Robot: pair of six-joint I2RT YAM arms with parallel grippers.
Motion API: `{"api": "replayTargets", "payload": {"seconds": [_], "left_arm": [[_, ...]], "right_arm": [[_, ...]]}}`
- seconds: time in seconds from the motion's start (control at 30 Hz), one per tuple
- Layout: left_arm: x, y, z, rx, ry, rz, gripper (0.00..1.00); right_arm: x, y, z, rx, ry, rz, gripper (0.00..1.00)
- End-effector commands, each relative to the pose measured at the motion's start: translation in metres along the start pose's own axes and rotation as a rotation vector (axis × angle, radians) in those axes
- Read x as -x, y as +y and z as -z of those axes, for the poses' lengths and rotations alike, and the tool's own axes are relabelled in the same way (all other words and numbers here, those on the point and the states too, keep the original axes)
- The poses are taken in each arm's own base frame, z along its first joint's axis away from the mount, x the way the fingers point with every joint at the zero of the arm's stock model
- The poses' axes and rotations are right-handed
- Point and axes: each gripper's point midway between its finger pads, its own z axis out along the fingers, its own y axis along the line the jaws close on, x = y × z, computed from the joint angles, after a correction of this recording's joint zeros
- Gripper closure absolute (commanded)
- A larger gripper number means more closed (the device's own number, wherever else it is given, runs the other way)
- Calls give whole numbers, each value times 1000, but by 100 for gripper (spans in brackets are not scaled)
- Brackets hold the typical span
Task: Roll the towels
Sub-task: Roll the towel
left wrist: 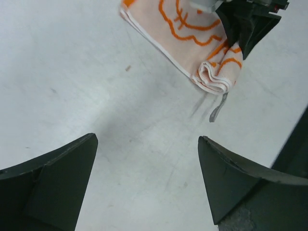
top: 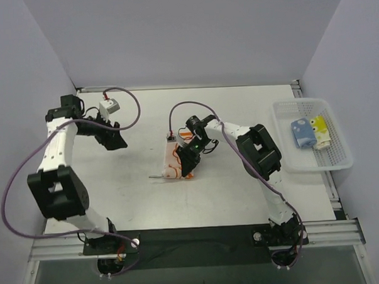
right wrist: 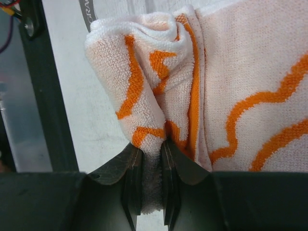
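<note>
Towel [right wrist: 159, 96] fold between fingers of right hand [right wrist: 152, 153]

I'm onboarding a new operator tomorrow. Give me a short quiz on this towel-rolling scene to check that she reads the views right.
1. True or false: the left gripper is open above the table, touching no towel.
2. Which part of the orange-patterned towel does the right gripper pinch? A. its flat end B. its rolled end C. its loose tag
3. How many towels lie in the white basket?
Key: 1 true. 2 B. 3 two, a blue towel and a yellow towel.
</note>
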Motion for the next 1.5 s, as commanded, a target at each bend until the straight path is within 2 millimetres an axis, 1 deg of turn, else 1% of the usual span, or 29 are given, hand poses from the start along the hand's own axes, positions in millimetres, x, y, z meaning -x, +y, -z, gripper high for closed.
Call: {"api": "replayTargets", "payload": {"seconds": [0.0, 0.07, 0.1, 0.13, 0.17, 0.2, 0.23, 0.27, 0.3, 0.33, 0.37, 0.43, 0.47, 0.53, 0.57, 0.6, 0.7, 0.83, 0.9, 0.97, 1.03, 1.07, 1.13, 1.2, 1.23, 1.27, 1.37, 1.4, 1.47], "left_arm": [[53, -11, 34, 228, -160, -277, 3], [68, -25, 38, 251, -247, -302, 3], [77, -31, 33, 282, -301, -310, 3], [78, -42, 30, 256, -327, -247, 3], [77, -53, 26, 215, -337, -273, 3], [73, -76, 9, 129, -324, -314, 3], [68, -86, -5, 109, -281, -390, 3], [60, -90, -17, 118, -224, -434, 3], [35, -86, -35, 157, -87, -458, 3], [25, -105, -56, 98, -13, -620, 3], [15, -111, -66, 81, 40, -684, 3], [-10, -110, -84, 76, 135, -776, 5], [-17, -121, -93, 41, 151, -835, 6], [-12, -121, -105, 60, 136, -931, 7], [-16, -123, -112, 56, 133, -946, 7], [-9, -122, -118, 64, 110, -962, 8], [-2, -126, -134, 17, 76, -982, 11], [-10, -140, -156, -85, 44, -1077, 16], [-22, -143, -171, -124, 69, -1121, 20], [-28, -138, -183, -135, 87, -1130, 22], [-24, -133, -191, -123, 84, -1143, 23], [-28, -129, -197, -128, 99, -1143, 23], [-27, -124, -202, -119, 110, -1167, 24], [-32, -123, -206, -131, 122, -1171, 34], [-34, -125, -207, -150, 119, -1180, 39], [-37, -128, -207, -168, 124, -1183, 52], [-56, -143, -202, -253, 191, -1168, 67], [-71, -147, -198, -285, 246, -1149, 76], [-79, -155, -191, -297, 281, -1129, 81]], "right_arm": [[-17, 8, -1, 100, 27, -179, 100], [-18, 5, 1, 111, 14, -202, 100], [-20, 3, -2, 117, 19, -215, 100], [-20, 1, -2, 118, 20, -231, 100], [-18, -1, -2, 121, 14, -239, 100], [-20, -3, -4, 129, 19, -254, 100], [-20, -3, -4, 139, 19, -275, 100], [-15, -5, -2, 138, 12, -279, 100], [-17, -9, -6, 148, 18, -302, 100], [-17, -7, -5, 164, 20, -323, 100], [-17, -8, -6, 169, 20, -341, 100], [-18, -11, -8, 179, 28, -370, 100], [-19, -12, -9, 187, 30, -385, 100], [-22, -15, -11, 195, 41, -406, 100], [-23, -15, -12, 200, 44, -416, 100], [-26, -18, -15, 206, 49, -434, 100], [-28, -20, -16, 223, 46, -460, 100], [-31, -25, -19, 218, 52, -470, 100], [-33, -26, -19, 215, 56, -475, 100], [-32, -27, -19, 212, 55, -477, 100], [-32, -28, -19, 205, 56, -472, 100], [-32, -28, -18, 204, 55, -473, 100], [-32, -29, -18, 201, 56, -475, 100], [-32, -32, -16, 194, 51, -478, 99], [-33, -33, -15, 189, 52, -481, 99], [-33, -34, -13, 183, 53, -487, 97], [-31, -45, -3, 130, 45, -495, 94], [-22, -46, 6, 111, 27, -509, 93], [-14, -58, 27, 72, -21, -545, 85]]}}
